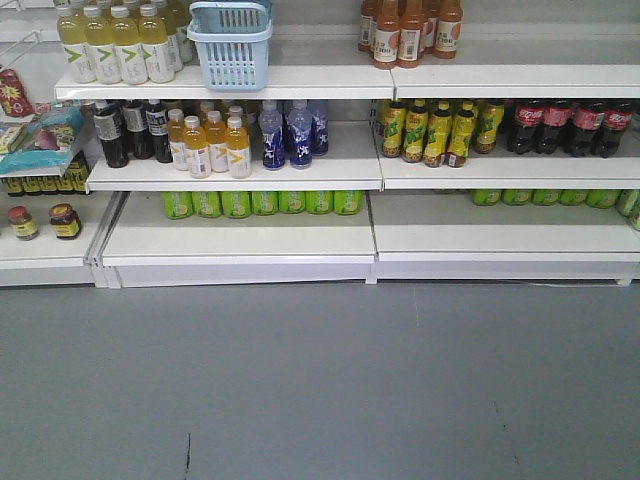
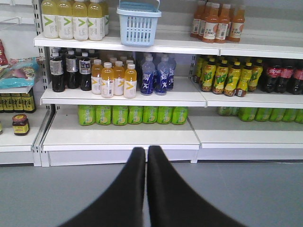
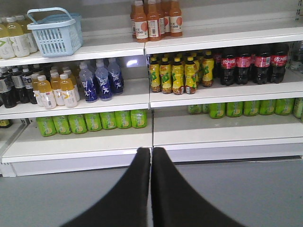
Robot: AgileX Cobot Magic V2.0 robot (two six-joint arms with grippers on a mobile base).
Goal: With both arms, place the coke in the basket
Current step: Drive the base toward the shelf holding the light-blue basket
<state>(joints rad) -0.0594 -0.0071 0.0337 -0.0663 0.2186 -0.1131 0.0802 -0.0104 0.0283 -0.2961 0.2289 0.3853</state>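
Left gripper [image 2: 146, 150] and right gripper [image 3: 151, 151] fingers together, empty; coke bottles [image 3: 246, 64], ahead-right of right fingers, packed tight: approach may topple neighbours.

One light-blue basket [image 1: 230, 50] sits at eleven o'clock in the front view. Four coke bottles [image 1: 556, 125] show in the front row at two o'clock; any behind them cannot be counted. At least six yellow-labelled bottles [image 1: 415, 130] stand between one and two o'clock. Seven green bottles [image 1: 264, 203] line up just off centre toward ten o'clock, and at least six more green ones [image 1: 545, 197] lie near three o'clock. At the far upper left are four pale yellow bottles [image 1: 98, 45] in front, with more behind. At ten o'clock stand three dark bottles [image 1: 135, 128] in front and at least four orange juice bottles [image 1: 217, 140]. At least three blue bottles [image 1: 300, 135] stand at twelve, at least four orange-brown bottles [image 1: 385, 35] at one, and two jars [image 1: 65, 220] at nine.
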